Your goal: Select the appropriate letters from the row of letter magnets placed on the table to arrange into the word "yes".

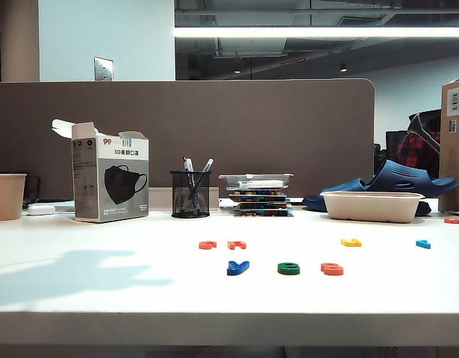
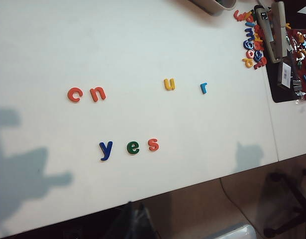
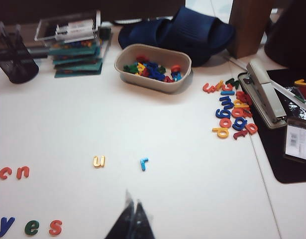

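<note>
- Behind the white table (image 1: 102, 287) runs a brown office partition (image 1: 214, 134), with a face-mask box (image 1: 110, 179), a mesh pen cup (image 1: 190, 194) and a beige tray (image 1: 372, 206) along the far side.
- On the near part of the table the dark blue "y" (image 2: 106, 150), the green "e" (image 2: 133, 147) and the red "s" (image 2: 153, 144) lie flat in a line, just beside one another but apart, spelling "yes".
- Farther back lies what is left of the row: a red-orange "c" (image 2: 74, 94) and "n" (image 2: 97, 92) close together, then a yellow "u" (image 2: 169, 84) and a light-blue "r" (image 2: 204, 88) well apart from them.
- The right gripper (image 3: 132, 219) hangs above the table near the front edge, its dark fingertips pressed together and holding nothing; the "s" lies off to one side of it.
- The left gripper (image 2: 135, 216) shows only as a dark, blurred shape over the table's front edge; I cannot tell how far its pincer is open, and nothing is seen in it.
- A loose pile of spare letters (image 3: 232, 112) lies beside a stapler (image 3: 264, 97), more fill the tray.
</note>
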Controlling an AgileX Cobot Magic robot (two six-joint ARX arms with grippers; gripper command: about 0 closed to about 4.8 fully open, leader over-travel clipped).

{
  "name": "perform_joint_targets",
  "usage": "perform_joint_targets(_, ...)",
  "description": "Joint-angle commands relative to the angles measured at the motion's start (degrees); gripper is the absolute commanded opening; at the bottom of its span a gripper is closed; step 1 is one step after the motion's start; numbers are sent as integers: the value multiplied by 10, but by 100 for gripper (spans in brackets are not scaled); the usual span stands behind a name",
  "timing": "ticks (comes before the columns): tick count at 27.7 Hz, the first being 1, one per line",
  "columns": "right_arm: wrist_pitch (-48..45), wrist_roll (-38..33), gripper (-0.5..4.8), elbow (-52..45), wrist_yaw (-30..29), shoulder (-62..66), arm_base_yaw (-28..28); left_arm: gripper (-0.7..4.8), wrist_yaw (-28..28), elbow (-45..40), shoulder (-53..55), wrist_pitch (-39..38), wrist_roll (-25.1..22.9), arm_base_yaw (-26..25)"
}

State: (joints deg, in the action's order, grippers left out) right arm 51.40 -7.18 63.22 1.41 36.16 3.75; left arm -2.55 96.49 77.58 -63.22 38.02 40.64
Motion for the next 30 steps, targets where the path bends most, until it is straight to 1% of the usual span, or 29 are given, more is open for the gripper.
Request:
perform_joint_targets(1, -38, -3, -1, -51, -1, -50, 0, -5, 0, 2, -1, 3, -3, 0)
perform_joint_targets(14, -134, -3, -1, -286, -1, -289, 2, -5, 0, 2, -1, 3, -2, 0)
perform_joint_targets(17, -160, -2, -1, -336, -16, -342, 2, -5, 0, 2, -1, 6, -2, 0)
perform_joint_targets(23, -205, -8, -1, -367, -16, -354, 2, -5, -1, 2, -1, 28, -2, 0)
perform_joint_targets(26, -250, -34, -1, -399, -16, -354, 3, -5, 0, 2, -1, 33, -2, 0)
perform_joint_targets(30, -315, -33, -1, -450, -16, -354, 3, -5, -1, 2, -1, 33, -2, 0)
